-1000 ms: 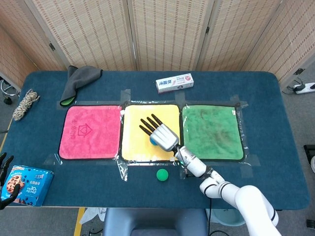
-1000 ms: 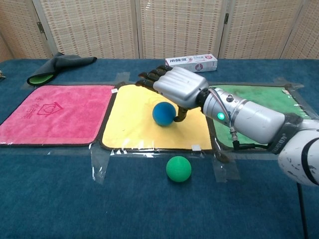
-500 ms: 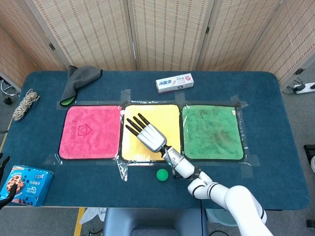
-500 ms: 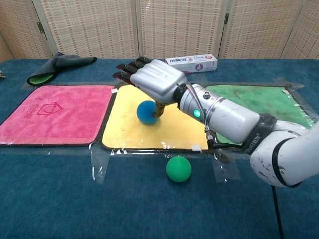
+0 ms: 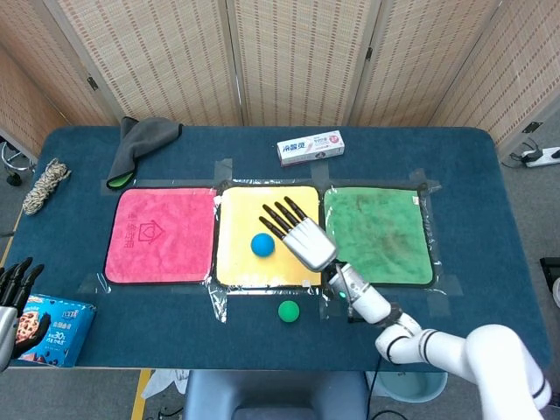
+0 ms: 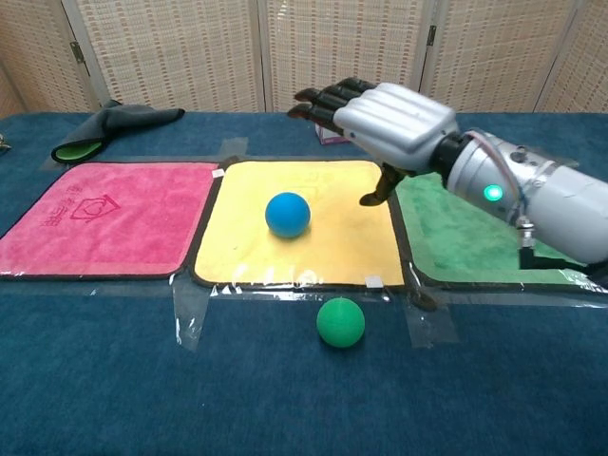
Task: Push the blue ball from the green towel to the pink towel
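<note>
Blue ball (image 5: 262, 244) sits free on the yellow towel (image 5: 236, 267), left of centre of that towel in the head view, nothing touching it; it is roughly mid-frame, between the green towel (image 5: 385, 245) at centre right and the pink towel (image 5: 157, 236) at centre left, so the job looks about half done, ball off green but not yet on pink. The three towels lie side by side in a row, edges taped down, probably so they stay put while the ball rolls across them. Right hand (image 5: 302, 234) hovers to the right of the ball, apart from it, lifted above the yellow towel in the chest view; fingers extended and spread, holding nothing, palm side facing down and left, likely drawing back from the ball after a leftward shove. A ball has no long axis and no facing; the only direction that matters is its travel line, leftward in frame toward pink. Left hand (image 5: 12, 293) shows only at the lower left edge of the head view, fingers stretched out, nothing visibly in it, beside a snack box (image 5: 54, 328). A green ball (image 5: 289, 310) lies on the blue table cover (image 5: 472, 157) below the yellow towel, not part of the push and near the hand's return path.
</note>
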`<state>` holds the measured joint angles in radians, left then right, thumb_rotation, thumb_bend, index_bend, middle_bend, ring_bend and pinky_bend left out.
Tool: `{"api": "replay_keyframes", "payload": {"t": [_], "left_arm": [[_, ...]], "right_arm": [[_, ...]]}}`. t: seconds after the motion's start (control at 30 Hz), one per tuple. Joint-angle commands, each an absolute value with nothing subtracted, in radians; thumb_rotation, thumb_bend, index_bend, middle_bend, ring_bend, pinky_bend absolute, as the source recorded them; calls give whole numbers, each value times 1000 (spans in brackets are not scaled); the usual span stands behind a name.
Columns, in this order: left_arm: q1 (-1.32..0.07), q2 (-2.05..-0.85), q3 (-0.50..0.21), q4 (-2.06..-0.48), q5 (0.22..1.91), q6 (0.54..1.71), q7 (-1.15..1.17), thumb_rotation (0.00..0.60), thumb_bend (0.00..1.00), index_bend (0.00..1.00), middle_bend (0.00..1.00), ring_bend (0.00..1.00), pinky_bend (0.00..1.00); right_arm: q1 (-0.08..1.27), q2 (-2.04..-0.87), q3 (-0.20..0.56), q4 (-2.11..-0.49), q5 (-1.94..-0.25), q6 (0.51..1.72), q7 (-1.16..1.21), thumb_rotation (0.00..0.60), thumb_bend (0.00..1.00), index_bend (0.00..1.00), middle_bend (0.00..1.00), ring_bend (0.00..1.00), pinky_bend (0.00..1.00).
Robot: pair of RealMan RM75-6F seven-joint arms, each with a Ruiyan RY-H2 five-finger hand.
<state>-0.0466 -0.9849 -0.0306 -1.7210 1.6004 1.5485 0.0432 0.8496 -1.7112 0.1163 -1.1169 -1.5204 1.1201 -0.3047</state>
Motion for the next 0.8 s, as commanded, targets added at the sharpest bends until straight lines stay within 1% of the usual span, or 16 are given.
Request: {"api": "replay_keyframes", "payload": {"t": [0.03, 0.17, 0.3, 0.47, 0.53, 0.63, 0.8], "left_arm": [[-84, -986, -45, -1705, 1623, 1519, 28, 600, 444, 72, 39, 78, 0], [-126, -994, -64, -1687, 1658, 1509, 13, 600, 445, 82, 52, 96, 0], [-175, -1003, -78, -1672, 1704, 1492, 3, 600, 463, 88, 64, 109, 0], [-248, -1011, -93, -1660, 1754, 1450, -24, 600, 498, 100, 74, 117, 0], [-288, -1024, -100, -1640, 1786, 1434, -60, 600, 545, 126, 95, 132, 7], [-357, -1028, -103, -1625, 1820, 1375, -102, 600, 644, 147, 107, 143, 27], [-474, -1029, -116, -1640, 1861, 1258, -94, 600, 732, 147, 107, 144, 33]], "right_arm": [[741, -1539, 77, -1302, -1487, 1177, -373, 600, 58, 0, 0, 0, 0], [661, -1414, 49, -1426, -1491, 1245, -351, 600, 58, 0, 0, 0, 0], [569, -1304, 5, -1509, -1519, 1336, -320, 600, 59, 0, 0, 1, 0], [473, -1183, -40, -1599, -1533, 1410, -299, 600, 58, 0, 0, 0, 0], [431, -1143, -51, -1624, -1541, 1455, -286, 600, 58, 0, 0, 0, 0], [376, -1108, -61, -1644, -1561, 1518, -253, 600, 58, 0, 0, 0, 0], [305, -1086, -72, -1648, -1591, 1591, -233, 600, 58, 0, 0, 0, 0]]}}
